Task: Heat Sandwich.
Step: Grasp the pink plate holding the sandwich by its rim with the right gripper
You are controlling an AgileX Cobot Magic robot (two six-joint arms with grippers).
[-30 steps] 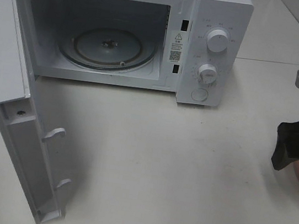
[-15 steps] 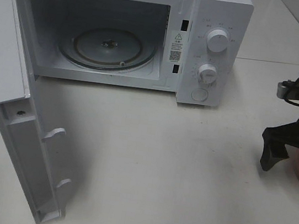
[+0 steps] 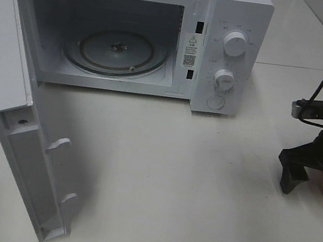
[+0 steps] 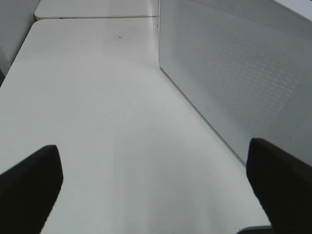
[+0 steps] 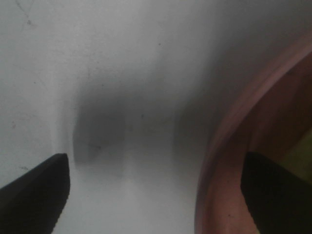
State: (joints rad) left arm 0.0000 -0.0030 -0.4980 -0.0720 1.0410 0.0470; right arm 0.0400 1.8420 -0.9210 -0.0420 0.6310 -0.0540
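Your right wrist view alone shows the right gripper (image 5: 153,163) spread astride the rim of the pink plate (image 5: 218,146), with the sandwich (image 5: 304,146) a blurred yellowish sliver on that plate, cut off at the edge and hidden behind the arm in the high view, while your left gripper (image 4: 153,156) is spread too.

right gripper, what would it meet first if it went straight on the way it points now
Likely the pink plate, at its rim, which sits between the right gripper's open fingers; the table beside it lies lower. Depth is unclear.
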